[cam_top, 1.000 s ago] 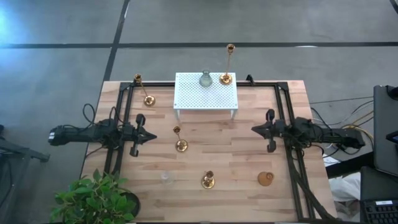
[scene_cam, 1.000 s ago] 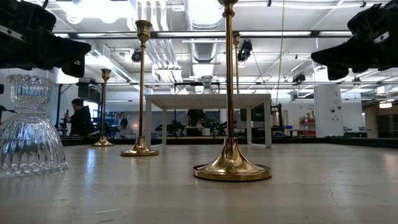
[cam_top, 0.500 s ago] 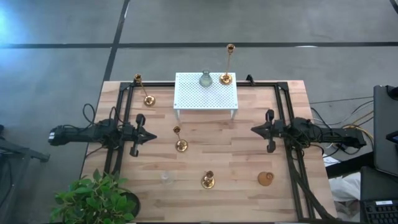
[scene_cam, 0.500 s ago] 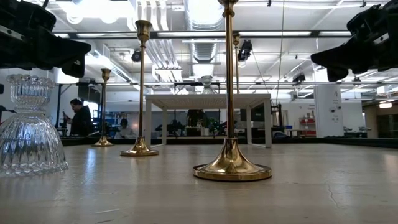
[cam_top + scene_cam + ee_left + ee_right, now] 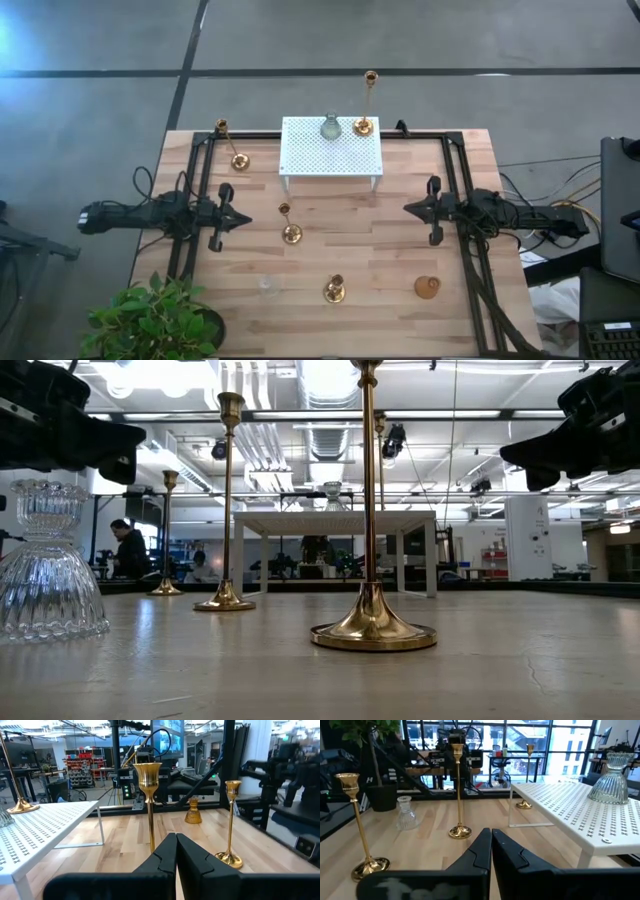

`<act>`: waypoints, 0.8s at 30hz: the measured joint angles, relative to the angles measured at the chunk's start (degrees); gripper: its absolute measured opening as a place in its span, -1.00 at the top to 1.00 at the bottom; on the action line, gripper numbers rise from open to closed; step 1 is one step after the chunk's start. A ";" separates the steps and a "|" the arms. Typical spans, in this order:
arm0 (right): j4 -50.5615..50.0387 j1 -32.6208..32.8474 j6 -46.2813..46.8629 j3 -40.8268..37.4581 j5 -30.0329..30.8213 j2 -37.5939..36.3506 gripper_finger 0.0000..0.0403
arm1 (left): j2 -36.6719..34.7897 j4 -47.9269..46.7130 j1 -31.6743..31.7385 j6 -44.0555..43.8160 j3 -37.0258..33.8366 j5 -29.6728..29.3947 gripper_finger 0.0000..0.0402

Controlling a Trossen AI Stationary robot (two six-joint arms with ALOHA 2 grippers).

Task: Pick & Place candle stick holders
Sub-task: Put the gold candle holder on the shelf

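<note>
Several candle stick holders stand on their round bases. On the white rack (image 5: 330,152) stand a clear glass one (image 5: 330,127) and a tall brass one (image 5: 363,126). On the table stand a brass one at far left (image 5: 239,160), one at centre (image 5: 291,234), one nearer (image 5: 334,292), a squat amber glass one (image 5: 428,287) and a clear glass one (image 5: 267,286). My left gripper (image 5: 246,220) is shut and empty, left of the centre holder (image 5: 148,805). My right gripper (image 5: 406,208) is shut and empty at the right, pointing toward the centre holder (image 5: 459,831).
A potted plant (image 5: 155,320) stands at the table's near left corner. Black frame rails (image 5: 195,200) run along both sides of the table. Bare wood lies between the two grippers and in front of the rack.
</note>
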 joint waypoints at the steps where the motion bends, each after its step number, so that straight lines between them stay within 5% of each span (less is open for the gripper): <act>1: 0.00 0.00 -0.04 0.00 0.00 0.00 0.96 | 0.02 0.20 0.00 -1.21 0.00 -0.01 0.93; 11: 0.00 0.00 0.02 0.00 0.01 0.00 0.96 | 0.04 12.66 0.10 -28.45 0.33 -3.58 0.93; 19: 0.00 0.00 -0.07 0.00 0.03 0.01 0.96 | 0.18 16.58 0.10 -16.36 6.17 -13.70 0.93; 24: 0.00 0.02 -0.07 0.00 0.04 0.02 0.96 | 0.51 -0.71 0.06 -9.39 12.77 -24.29 0.93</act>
